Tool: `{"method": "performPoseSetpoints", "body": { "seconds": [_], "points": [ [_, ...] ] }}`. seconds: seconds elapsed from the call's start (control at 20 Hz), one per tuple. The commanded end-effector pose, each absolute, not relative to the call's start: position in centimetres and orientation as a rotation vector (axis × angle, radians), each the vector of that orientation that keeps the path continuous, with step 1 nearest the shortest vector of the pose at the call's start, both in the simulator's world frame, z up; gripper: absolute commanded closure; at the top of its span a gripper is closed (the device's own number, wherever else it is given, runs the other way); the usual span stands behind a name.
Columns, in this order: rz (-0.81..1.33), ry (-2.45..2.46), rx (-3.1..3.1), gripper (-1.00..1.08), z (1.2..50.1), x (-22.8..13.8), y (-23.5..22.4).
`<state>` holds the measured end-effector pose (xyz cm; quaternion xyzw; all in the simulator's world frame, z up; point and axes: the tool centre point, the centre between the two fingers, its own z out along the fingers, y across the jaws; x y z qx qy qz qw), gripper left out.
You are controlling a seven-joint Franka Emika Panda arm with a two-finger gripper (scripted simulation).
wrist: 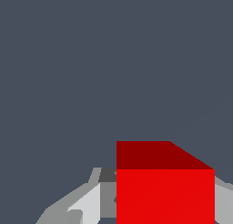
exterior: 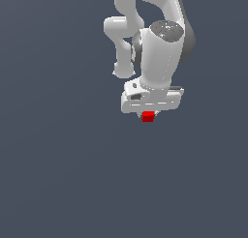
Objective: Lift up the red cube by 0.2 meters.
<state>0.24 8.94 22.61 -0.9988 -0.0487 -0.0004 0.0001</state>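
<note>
The red cube (exterior: 147,116) is small and plain, and it sits right under the white hand of my gripper (exterior: 148,113) in the exterior view. In the wrist view the red cube (wrist: 164,191) fills the space between the two grey fingers (wrist: 88,204), which press against its opposite sides. The gripper is shut on the cube. The red cube hides most of the fingertips in the exterior view.
A flat, uniform dark grey-blue surface (exterior: 58,174) fills both views around the arm. The white arm links (exterior: 160,43) rise above the hand in the exterior view.
</note>
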Motion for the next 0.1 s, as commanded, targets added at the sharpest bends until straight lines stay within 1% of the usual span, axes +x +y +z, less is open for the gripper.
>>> {"method": "performPoseSetpoints", "body": {
  "seconds": [0.0, 0.05],
  "points": [
    [0.0, -0.153, -3.138, 1.08, 22.99, 0.28, 8.95],
    [0.0, -0.153, -3.138, 1.08, 23.01, 0.28, 8.95]
  ]
}}
